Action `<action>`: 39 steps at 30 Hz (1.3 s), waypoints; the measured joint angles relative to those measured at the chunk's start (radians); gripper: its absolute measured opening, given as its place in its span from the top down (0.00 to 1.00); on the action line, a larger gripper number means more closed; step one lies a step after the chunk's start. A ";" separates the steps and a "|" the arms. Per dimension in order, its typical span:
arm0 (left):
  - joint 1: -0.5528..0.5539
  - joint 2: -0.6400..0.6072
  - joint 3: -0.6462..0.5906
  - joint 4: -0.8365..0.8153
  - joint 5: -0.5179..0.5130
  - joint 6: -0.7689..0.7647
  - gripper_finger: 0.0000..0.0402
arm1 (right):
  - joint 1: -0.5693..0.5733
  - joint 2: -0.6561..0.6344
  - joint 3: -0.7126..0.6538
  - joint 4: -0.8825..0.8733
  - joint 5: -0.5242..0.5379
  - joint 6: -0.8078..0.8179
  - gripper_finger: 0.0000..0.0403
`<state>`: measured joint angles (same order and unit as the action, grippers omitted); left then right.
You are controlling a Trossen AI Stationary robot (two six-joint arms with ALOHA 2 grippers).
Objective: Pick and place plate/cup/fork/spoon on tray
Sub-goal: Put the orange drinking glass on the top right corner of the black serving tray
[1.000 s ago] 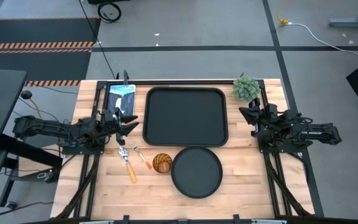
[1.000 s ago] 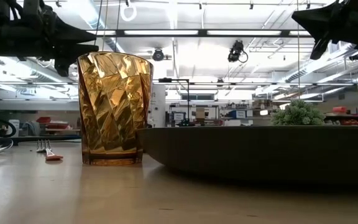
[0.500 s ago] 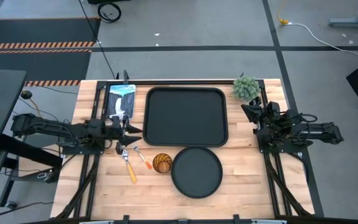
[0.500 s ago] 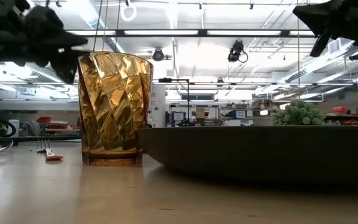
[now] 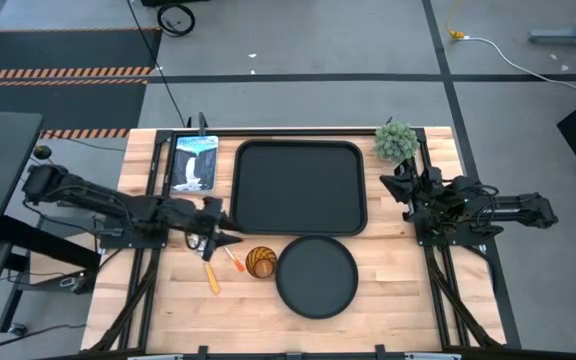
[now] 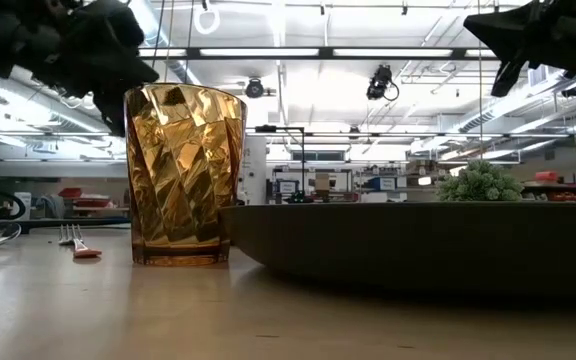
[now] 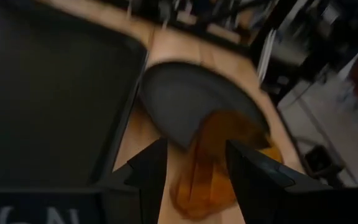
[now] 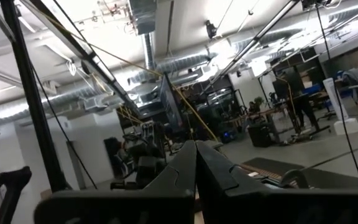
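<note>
The amber cup [image 5: 261,262] stands upright on the table, just left of the round black plate [image 5: 316,276], which lies near the front edge. The black tray [image 5: 298,187] lies behind them. The fork [image 5: 233,260] and the spoon [image 5: 211,277] lie on the wood left of the cup. My left gripper [image 5: 224,238] is open, above the table just left of the cup; its wrist view shows the cup [image 7: 216,158] ahead between the fingers, apart from them. My right gripper [image 5: 396,181] is shut and raised at the tray's right side.
A small green potted plant [image 5: 395,141] stands at the far right corner. A picture card [image 5: 194,160] lies at the far left, beside the tray. In the low view the cup [image 6: 185,175] stands left of the plate [image 6: 418,245], with the fork [image 6: 80,243] farther left.
My left gripper has gone from the tray's left side toward the table's near edge and a little right, toward the cup, over the fork and spoon. The cup, plate, fork and spoon have stayed where they were.
</note>
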<state>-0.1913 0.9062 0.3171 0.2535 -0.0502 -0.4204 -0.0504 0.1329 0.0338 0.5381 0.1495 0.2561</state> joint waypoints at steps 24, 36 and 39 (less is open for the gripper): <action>-0.067 0.103 0.143 -0.231 -0.130 -0.191 0.50 | 0.117 0.000 0.000 0.000 0.008 -0.220 0.98; -0.099 0.190 0.279 -0.364 -0.158 -0.300 0.50 | 0.123 0.000 0.000 0.000 0.023 -0.260 0.98; -0.113 0.295 0.406 -0.517 -0.158 -0.280 0.50 | 0.123 0.000 -0.001 -0.001 0.021 -0.261 0.98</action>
<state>-0.3040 1.2016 0.7233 -0.2636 -0.2085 -0.7000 0.0731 0.1329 0.0330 0.5370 0.1708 -0.0049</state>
